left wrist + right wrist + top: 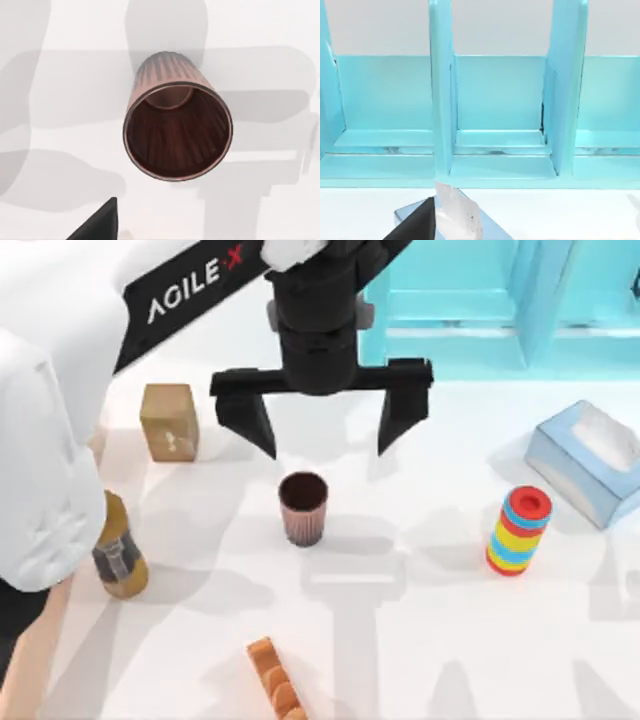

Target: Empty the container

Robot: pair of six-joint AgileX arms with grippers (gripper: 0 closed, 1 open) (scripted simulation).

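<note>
Container, a small ribbed brown cup, stands under the left gripper. It is in open view, and a strip of the table's wooden edge is seen at the left. An amber bottle with a dark label (120, 552) stands upright at that edge.

The left gripper (325, 445) hangs over the middle of the table with its jaws spread wide and nothing held. The ribbed brown cup (303, 508) stands upright on the white table (420, 640) just in front of it, apart from both fingers. In the left wrist view the cup (175, 130) is looked into from above and appears empty. The right arm is parked near the turquoise shelf unit (450, 300).

The cup is judged stiff, small and narrow enough to be spanned, so a hold could be taken across it. The bottle is judged rigid, smooth and easily tipped, so it should be gripped around the body at mid-height.
</note>
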